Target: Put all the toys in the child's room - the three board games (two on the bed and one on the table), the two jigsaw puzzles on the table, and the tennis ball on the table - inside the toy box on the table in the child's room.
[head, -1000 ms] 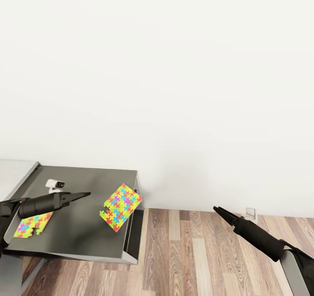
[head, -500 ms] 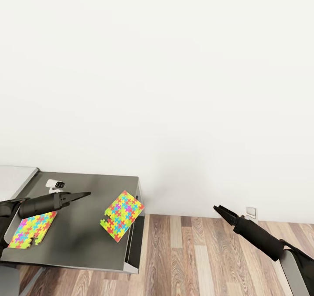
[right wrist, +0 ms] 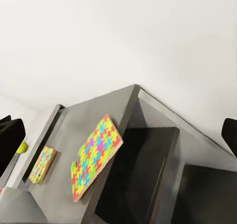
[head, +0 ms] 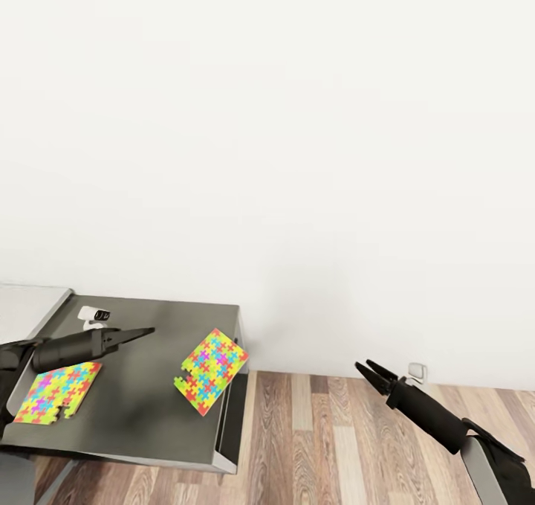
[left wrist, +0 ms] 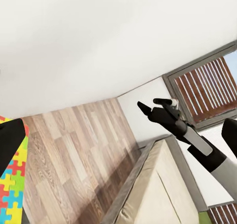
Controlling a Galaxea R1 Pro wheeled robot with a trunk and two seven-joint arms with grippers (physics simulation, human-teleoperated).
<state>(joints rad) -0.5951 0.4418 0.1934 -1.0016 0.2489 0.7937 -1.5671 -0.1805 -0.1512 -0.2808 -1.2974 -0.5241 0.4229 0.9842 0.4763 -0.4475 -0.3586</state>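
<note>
Jigsaw puzzles on the dark grey section of the table [head: 141,416]: one jigsaw sheet [head: 210,371] near the right edge at about 4 o'clock from the left gripper [head: 146,332], corner just over the rim, the other jigsaw sheet [head: 56,392] partly hidden under the left arm. Tennis ball [right wrist: 21,147] half cut off behind a dark fingertip in the right wrist view. Left gripper above the tabletop, fingers wide apart, holding nothing; right gripper [head: 367,370] slightly parted, empty, over bare wood-plank floor [head: 334,445] with open room around.

The right gripper [head: 368,370] has dropped lower over the floor [head: 327,445].
</note>
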